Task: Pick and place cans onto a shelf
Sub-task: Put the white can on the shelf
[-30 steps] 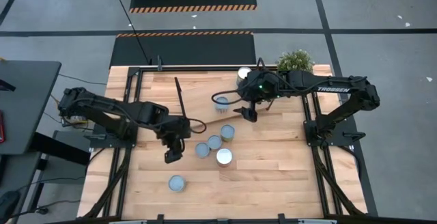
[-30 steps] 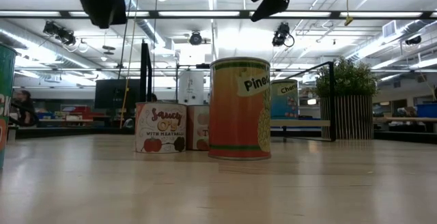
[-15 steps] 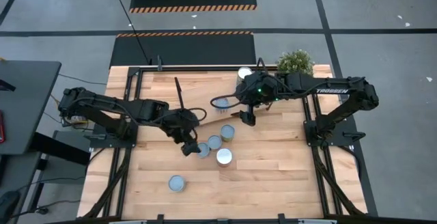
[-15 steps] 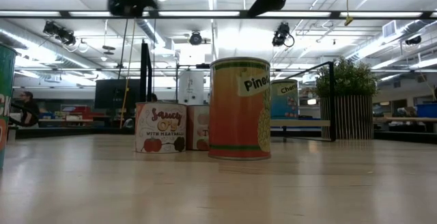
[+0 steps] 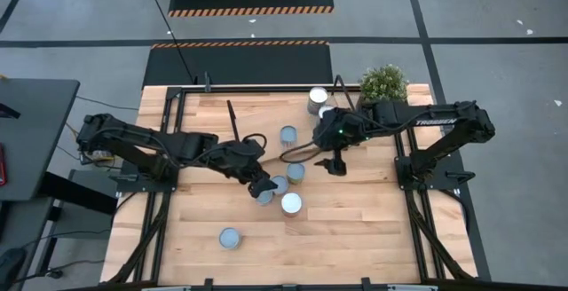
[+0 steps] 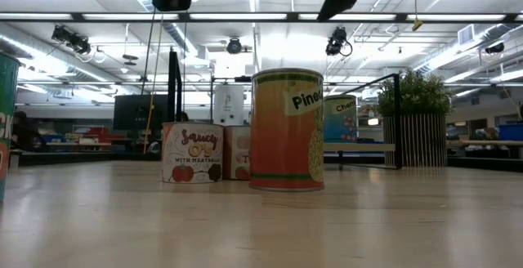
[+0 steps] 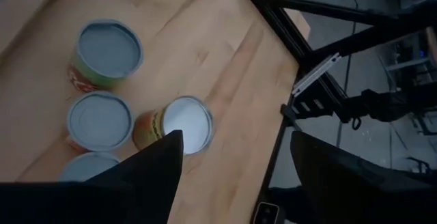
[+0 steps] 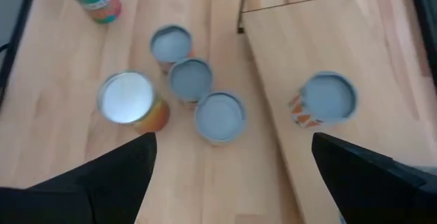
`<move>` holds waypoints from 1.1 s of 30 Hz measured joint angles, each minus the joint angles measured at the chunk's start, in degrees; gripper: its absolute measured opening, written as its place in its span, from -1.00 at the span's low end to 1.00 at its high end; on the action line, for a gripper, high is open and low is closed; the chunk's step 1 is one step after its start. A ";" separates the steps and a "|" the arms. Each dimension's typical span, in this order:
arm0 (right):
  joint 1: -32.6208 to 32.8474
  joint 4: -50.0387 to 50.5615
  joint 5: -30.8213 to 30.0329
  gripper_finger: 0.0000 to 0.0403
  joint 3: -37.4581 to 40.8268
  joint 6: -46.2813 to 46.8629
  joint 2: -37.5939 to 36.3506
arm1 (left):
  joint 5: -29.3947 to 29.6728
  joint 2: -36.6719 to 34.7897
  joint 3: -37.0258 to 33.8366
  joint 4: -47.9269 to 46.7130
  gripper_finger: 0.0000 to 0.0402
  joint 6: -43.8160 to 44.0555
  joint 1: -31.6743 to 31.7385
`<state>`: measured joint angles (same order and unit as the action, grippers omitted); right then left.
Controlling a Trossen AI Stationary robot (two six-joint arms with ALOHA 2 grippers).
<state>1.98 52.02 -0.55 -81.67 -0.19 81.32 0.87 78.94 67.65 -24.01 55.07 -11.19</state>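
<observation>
Over the can cluster: left claw [image 5: 260, 187] hovered, fingers spread open
Beside the shelf [image 5: 266, 131]: right claw [image 5: 335, 165] hung open, empty

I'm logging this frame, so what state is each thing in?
Left gripper: open, above the can cluster.
Right gripper: open, empty.
Pineapple can: upright on the table.
Cans on the shelf: upright.
Shelf: holds more than one can here.

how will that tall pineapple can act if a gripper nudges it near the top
Likely tips rather than slides: the pineapple can stands taller than the squat cans behind. Its round metal body looks rigid; once down it would probably roll on the smooth tabletop.
</observation>
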 joint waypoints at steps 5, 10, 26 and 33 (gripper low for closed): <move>2.14 -0.44 0.19 0.98 0.64 -1.00 0.10 | 0.01 0.00 0.01 1.33 0.37 1.66 0.54; 4.13 -7.68 0.44 0.98 3.92 -2.56 0.04 | 0.64 0.00 0.01 0.58 0.37 1.23 -0.78; 6.20 -18.92 0.62 0.98 15.16 -0.46 -0.15 | 8.09 -0.07 0.01 -9.67 0.37 12.02 -12.60; 6.20 -18.91 0.29 0.98 12.46 -0.51 -0.17 | 8.47 0.56 0.01 -6.85 0.37 12.93 -12.45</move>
<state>8.19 33.10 -0.25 -69.21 -0.70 81.14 9.35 79.49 67.66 -30.86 68.00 -23.64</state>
